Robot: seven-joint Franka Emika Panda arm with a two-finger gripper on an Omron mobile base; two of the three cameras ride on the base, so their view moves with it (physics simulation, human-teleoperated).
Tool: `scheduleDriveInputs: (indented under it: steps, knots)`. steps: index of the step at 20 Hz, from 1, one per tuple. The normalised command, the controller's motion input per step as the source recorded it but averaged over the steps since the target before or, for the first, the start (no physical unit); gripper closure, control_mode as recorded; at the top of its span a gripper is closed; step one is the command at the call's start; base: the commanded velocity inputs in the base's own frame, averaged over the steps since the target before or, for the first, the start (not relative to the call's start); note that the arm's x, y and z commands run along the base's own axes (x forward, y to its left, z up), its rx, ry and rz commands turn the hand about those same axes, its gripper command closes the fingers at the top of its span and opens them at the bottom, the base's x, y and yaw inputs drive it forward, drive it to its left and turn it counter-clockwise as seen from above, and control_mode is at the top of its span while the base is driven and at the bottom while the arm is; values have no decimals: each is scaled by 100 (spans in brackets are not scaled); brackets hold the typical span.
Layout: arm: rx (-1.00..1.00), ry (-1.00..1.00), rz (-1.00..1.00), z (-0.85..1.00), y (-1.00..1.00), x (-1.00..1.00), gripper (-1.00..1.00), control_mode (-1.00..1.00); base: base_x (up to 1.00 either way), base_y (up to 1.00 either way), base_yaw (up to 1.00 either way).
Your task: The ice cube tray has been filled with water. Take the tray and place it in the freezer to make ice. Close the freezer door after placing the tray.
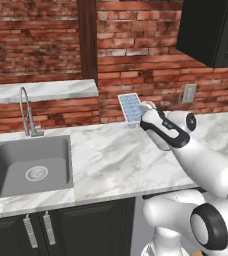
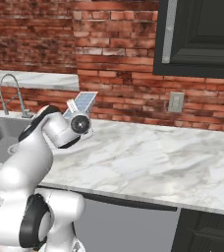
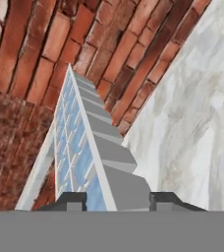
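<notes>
My gripper (image 1: 142,112) is shut on the ice cube tray (image 1: 131,108), holding it by one short end, tilted up on edge above the marble counter (image 1: 111,160) near the brick wall. From the right base camera the tray (image 2: 85,102) sticks up behind the hand (image 2: 75,112). Along the gripper (image 3: 116,202), the tray (image 3: 79,147) runs away from me, its pale blue water cells (image 3: 67,128) facing left and the grey cell undersides facing right, with a fingertip (image 3: 69,201) on each side. The freezer and its door are out of view.
A grey sink (image 1: 28,165) with a chrome faucet (image 1: 26,112) lies to the left. A raised marble ledge (image 1: 41,90) runs above it. A wall outlet (image 1: 188,93) and a dark upper cabinet (image 1: 211,30) are to the right. Dark lower cabinets (image 1: 86,225) front the counter.
</notes>
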Motion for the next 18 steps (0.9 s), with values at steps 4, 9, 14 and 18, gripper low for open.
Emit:
scheduleDriveInputs:
  steps: [4, 9, 14, 18]
  knots:
    - [15, 6, 11, 68, -25, -13, 100, -100, 0, 0, 0]
    - [6, 3, 8, 62, -12, -11, 100, -100, 0, 0, 0]
    - [0, 1, 1, 33, -3, -35, 100, -100, 0, 0, 0]
    - [0, -2, 0, 7, -10, -58, 100, -100, 0, 0, 0]
